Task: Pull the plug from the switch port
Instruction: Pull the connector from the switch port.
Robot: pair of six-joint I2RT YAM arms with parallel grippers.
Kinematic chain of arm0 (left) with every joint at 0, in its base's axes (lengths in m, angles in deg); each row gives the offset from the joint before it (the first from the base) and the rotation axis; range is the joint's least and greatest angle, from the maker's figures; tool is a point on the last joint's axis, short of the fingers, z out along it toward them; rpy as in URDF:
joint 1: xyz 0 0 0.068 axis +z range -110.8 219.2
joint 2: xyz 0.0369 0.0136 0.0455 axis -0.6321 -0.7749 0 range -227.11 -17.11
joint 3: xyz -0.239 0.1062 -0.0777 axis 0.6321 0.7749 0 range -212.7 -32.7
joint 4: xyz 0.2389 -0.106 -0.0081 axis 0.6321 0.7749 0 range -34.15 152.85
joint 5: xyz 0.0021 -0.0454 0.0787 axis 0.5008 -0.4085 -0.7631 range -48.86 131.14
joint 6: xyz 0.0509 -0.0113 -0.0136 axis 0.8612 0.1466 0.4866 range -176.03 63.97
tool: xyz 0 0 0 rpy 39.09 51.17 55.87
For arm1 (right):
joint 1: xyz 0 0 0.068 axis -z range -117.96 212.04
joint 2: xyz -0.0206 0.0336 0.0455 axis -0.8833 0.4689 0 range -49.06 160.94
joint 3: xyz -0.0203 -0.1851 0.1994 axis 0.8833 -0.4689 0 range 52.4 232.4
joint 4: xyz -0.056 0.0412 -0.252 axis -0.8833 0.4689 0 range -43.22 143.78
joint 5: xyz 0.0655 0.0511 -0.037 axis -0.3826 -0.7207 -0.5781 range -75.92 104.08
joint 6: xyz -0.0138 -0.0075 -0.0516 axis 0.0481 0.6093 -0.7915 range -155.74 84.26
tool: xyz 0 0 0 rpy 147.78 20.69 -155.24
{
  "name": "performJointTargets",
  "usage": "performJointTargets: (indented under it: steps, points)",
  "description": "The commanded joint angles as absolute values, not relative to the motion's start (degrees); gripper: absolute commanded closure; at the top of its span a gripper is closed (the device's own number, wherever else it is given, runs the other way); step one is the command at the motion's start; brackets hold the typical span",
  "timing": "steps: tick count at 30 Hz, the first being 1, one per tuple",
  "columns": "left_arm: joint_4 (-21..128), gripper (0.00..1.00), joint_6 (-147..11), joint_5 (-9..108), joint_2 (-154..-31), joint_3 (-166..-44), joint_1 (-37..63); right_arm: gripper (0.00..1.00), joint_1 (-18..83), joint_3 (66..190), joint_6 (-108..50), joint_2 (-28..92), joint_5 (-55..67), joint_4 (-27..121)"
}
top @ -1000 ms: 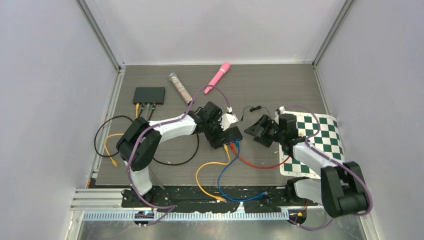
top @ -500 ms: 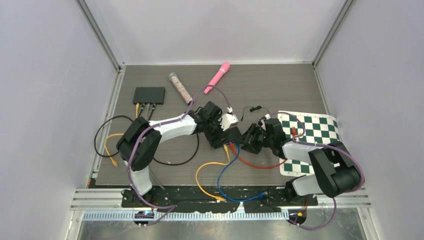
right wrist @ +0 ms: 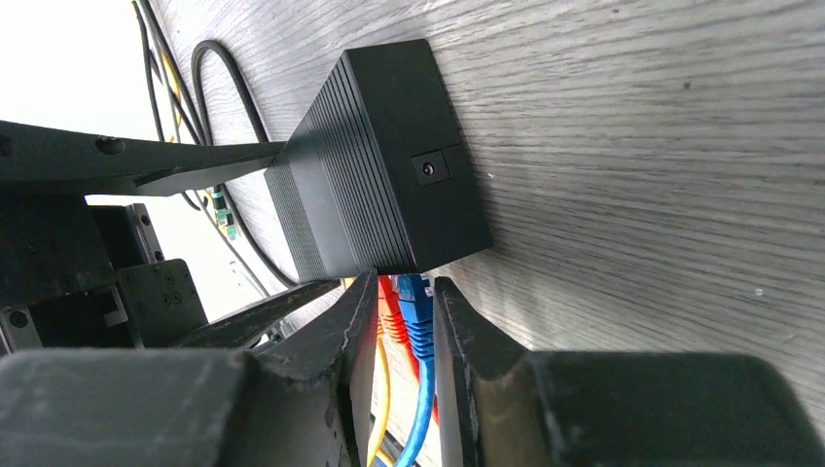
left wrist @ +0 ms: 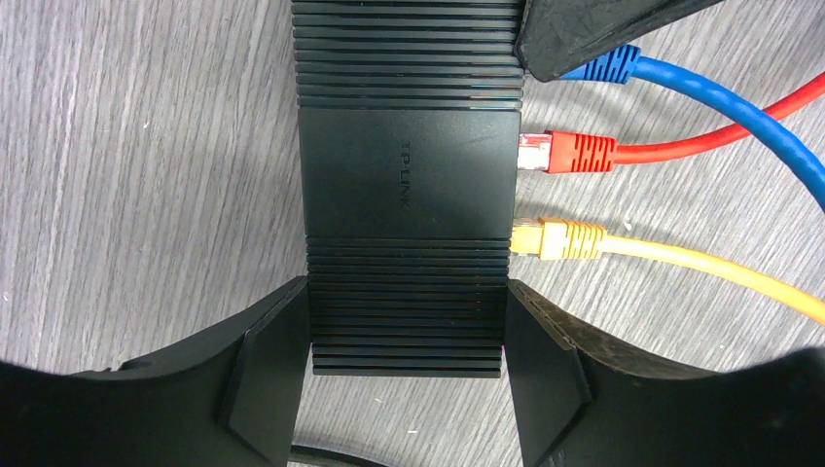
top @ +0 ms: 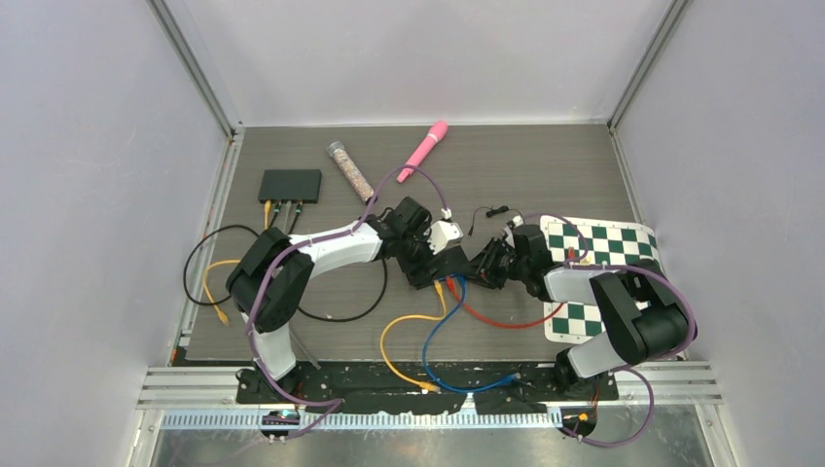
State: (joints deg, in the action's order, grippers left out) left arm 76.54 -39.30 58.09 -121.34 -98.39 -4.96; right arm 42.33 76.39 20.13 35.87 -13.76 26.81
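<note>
The black switch (top: 445, 264) lies mid-table with blue, red and yellow cables running from its near side. My left gripper (left wrist: 409, 375) is shut on the switch (left wrist: 404, 185), one pad pressed on each long side. The blue plug (left wrist: 608, 66), red plug (left wrist: 574, 153) and yellow plug (left wrist: 564, 240) sit in its ports. My right gripper (right wrist: 406, 316) has closed round the blue plug (right wrist: 418, 313) right at the switch (right wrist: 389, 175); its fingers (right wrist: 455, 331) flank the plug tightly, and the red plug (right wrist: 391, 316) shows behind the blue one.
A second black switch (top: 290, 185) with cables sits at the back left, beside a clear tube (top: 350, 170) and a pink marker (top: 424, 149). A green chessboard mat (top: 608, 263) lies under the right arm. A black cable loop (top: 209, 268) lies at the left.
My right arm has swung left from the chessboard to the switch and narrowed its jaws round the blue plug. The left gripper has kept its hold on the switch.
</note>
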Motion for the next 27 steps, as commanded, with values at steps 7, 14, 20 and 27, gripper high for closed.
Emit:
performJointTargets:
  steps: [7, 14, 20, 27]
  points:
    - [83.5, 0.38, -40.3, 60.2, -122.8, -97.3, -5.4, 0.74, 42.5, 77.4, 18.7, 35.1, -13.6, 24.5]
    - [83.5, 0.38, -40.3, 60.0, -122.8, -97.3, -5.4, 0.62, 43.2, 76.5, 17.7, 33.8, -13.9, 25.2]
    - [83.6, 0.39, -40.4, 60.0, -122.8, -97.4, -5.4, 0.62, 43.4, 76.8, 16.4, 33.6, -14.8, 25.4]
    - [80.1, 0.39, -40.7, 57.9, -121.4, -95.3, -5.4, 0.63, 43.1, 78.7, 11.0, 31.9, -12.8, 30.1]
